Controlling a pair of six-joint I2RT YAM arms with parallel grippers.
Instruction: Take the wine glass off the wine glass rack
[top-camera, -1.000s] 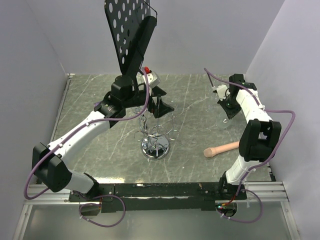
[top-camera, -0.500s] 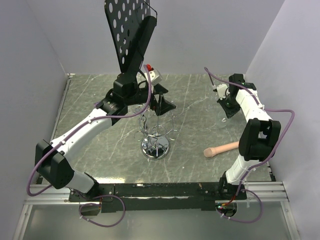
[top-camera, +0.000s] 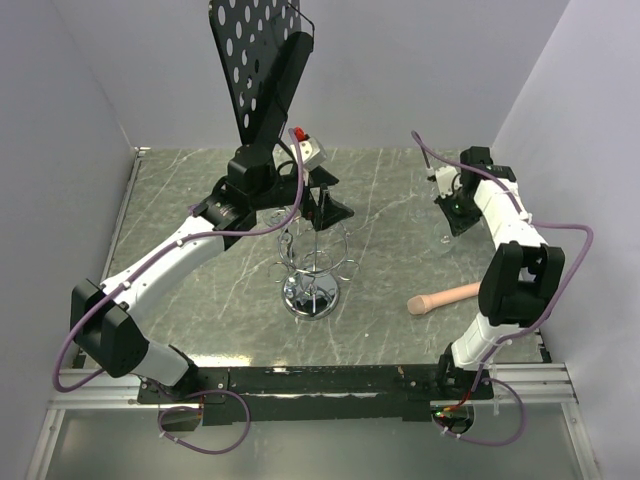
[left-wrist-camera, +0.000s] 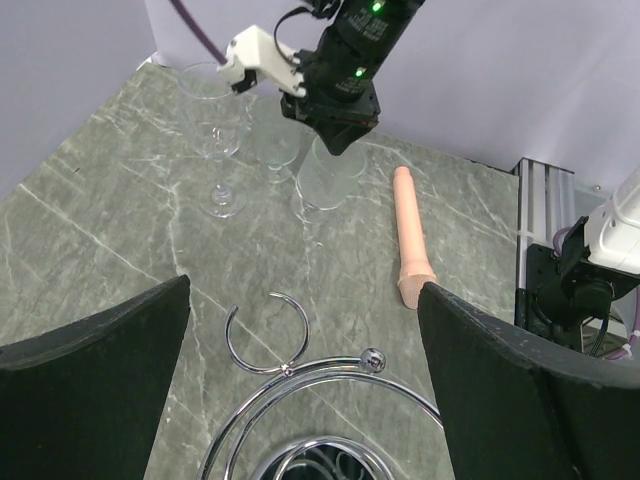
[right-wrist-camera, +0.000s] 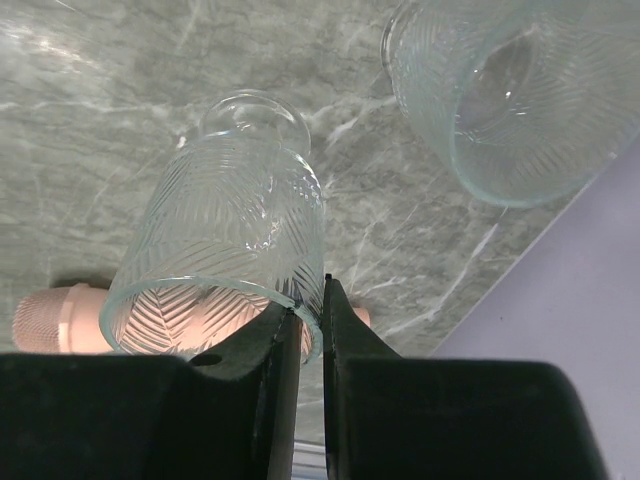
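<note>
The wine glass rack (top-camera: 312, 268), a chrome wire stand on a round shiny base, stands mid-table; its looped arms (left-wrist-camera: 268, 338) show in the left wrist view with nothing hanging on them. My left gripper (top-camera: 327, 206) hovers open just above the rack, fingers (left-wrist-camera: 110, 350) wide apart. At the far right, my right gripper (top-camera: 455, 213) is shut on the rim of a ribbed clear wine glass (right-wrist-camera: 225, 245), one finger inside the bowl and one outside. The same wine glass (left-wrist-camera: 325, 178) hangs below that gripper, low over the table; whether it touches the table I cannot tell.
Two more clear glasses (left-wrist-camera: 217, 112) (left-wrist-camera: 275, 152) stand upright on the table beside the held one; one bowl (right-wrist-camera: 500, 95) shows close by in the right wrist view. A pink microphone lies at the right. A black perforated music stand (top-camera: 262, 60) rises at the back.
The left gripper has drawn slightly back and up over the rack. The right gripper with the glass has barely moved.
</note>
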